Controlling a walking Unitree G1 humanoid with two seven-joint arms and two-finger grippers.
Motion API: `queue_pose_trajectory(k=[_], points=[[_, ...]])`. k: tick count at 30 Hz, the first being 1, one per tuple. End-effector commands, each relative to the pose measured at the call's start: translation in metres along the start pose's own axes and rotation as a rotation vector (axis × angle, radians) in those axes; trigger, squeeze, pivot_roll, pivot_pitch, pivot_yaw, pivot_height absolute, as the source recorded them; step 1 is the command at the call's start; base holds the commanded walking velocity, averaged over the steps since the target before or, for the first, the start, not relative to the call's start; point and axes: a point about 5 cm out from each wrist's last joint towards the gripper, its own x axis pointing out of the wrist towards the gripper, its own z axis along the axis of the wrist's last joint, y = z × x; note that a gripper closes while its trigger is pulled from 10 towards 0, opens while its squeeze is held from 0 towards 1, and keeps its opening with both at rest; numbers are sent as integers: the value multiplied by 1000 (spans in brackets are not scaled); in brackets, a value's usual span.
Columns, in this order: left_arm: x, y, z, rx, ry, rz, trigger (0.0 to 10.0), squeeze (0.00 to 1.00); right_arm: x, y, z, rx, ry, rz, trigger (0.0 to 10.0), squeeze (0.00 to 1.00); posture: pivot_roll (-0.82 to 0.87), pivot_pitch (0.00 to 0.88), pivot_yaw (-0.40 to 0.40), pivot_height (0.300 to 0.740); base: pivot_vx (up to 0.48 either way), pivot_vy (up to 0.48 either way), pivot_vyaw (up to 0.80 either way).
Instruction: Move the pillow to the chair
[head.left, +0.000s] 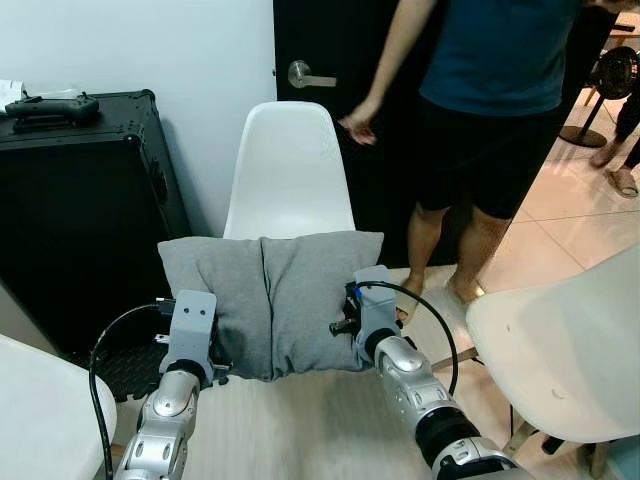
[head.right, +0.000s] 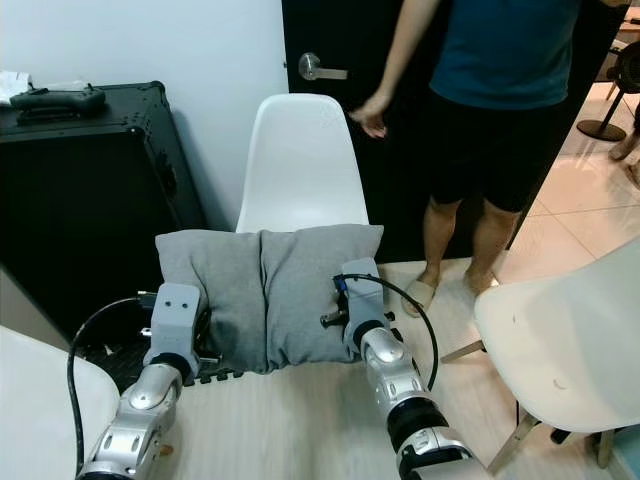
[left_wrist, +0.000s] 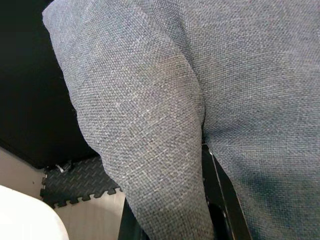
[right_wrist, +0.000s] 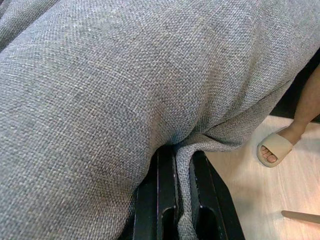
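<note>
Between the two silver arms a grey pillow (head.left: 270, 300) was held up off the floor, in front of the seat of a white chair (head.left: 290, 170) that stood against the wall and a dark door. Its left edge was pinched by the left gripper (left_wrist: 210, 200), whose black fingers (left_wrist: 225, 200) were seen in the left wrist view closed on a fold of the grey weave. Its right edge was clamped by the right gripper (right_wrist: 182, 200), with a ridge of fabric squeezed between the two black fingers (right_wrist: 165, 195). A deep vertical crease was pressed into the middle of the pillow. To the left a black flight case (head.left: 80, 200) stood with a dark controller (head.left: 50, 107) on top. Beside the door a person (head.left: 490, 110) in a dark blue shirt, black shorts and beige slippers was seen. A second white chair (head.left: 570, 350) was near the right arm.
</note>
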Motion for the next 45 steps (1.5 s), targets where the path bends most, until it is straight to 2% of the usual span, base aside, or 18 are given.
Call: queue_pose_trajectory(k=[1,17,32,45], points=[[3,-12,8,-10,-36,-35,10000,0,4,11,7,1,-24,55,10000,0,141,0,-29,732,0,0,0],[3,-13,4,-6,-30,-31,10000,0,4,10,5,3,-19,56,10000,0,133,0,-36,732,0,0,0],[-2,-13,1,-39,-21,-28,10000,0,5,12,4,24,5,75,10000,0,138,0,-50,732,0,0,0],[-1,-16,4,-65,-33,-38,10000,0,4,5,1,43,33,47,10000,0,131,0,-44,732,0,0,0]])
